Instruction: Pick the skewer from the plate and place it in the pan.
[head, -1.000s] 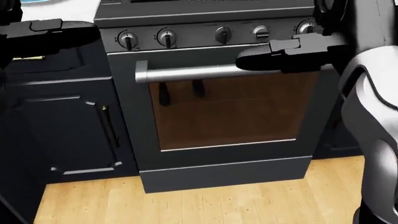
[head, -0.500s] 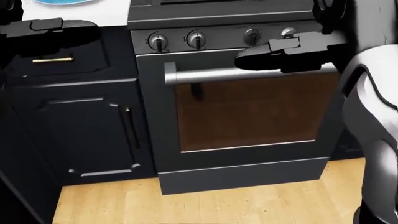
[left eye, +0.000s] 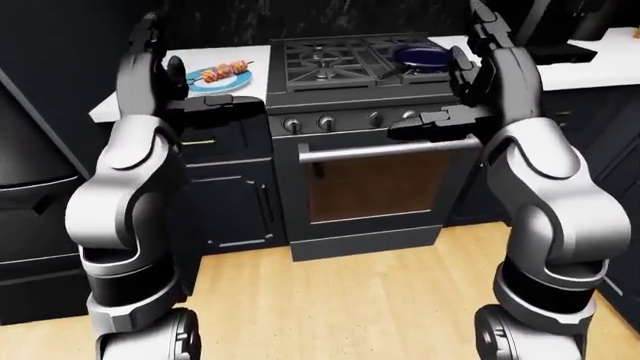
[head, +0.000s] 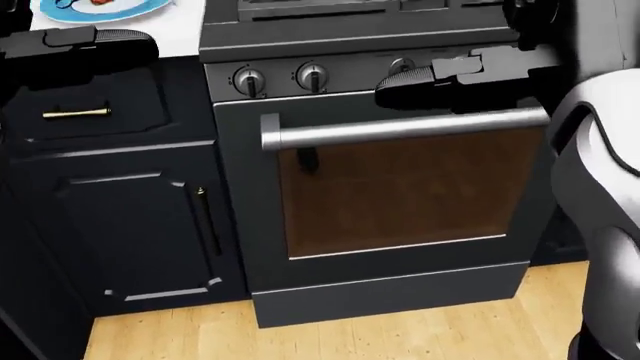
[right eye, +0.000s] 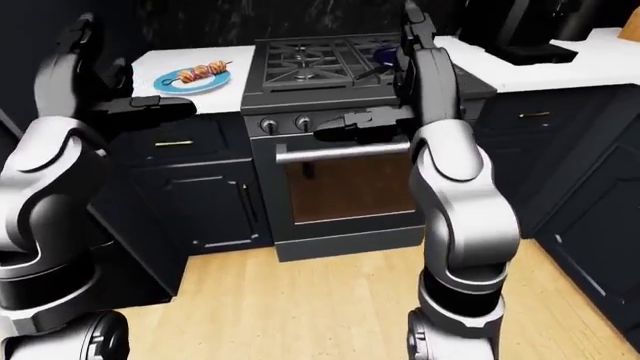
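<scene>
Skewer (right eye: 197, 72) on plate (right eye: 172, 86); pan (left eye: 421, 55) empty

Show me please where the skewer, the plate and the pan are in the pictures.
skewer (right eye: 199, 72), right-eye view, on the middle meat pieces.
plate (right eye: 170, 85), right-eye view, on its bare blue rim at lower left.
pan (left eye: 420, 55), left-eye view, on its dark blue inside.

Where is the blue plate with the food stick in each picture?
Left-eye view: the plate lies upper left on the white counter, left of the stove.
Head view: only its lower edge peeks in at the top left corner.
Right-eye view: the plate lies upper left, the skewer on it.
Shared landmark: the silver oven handle, right of and below the plate in every view.
</scene>
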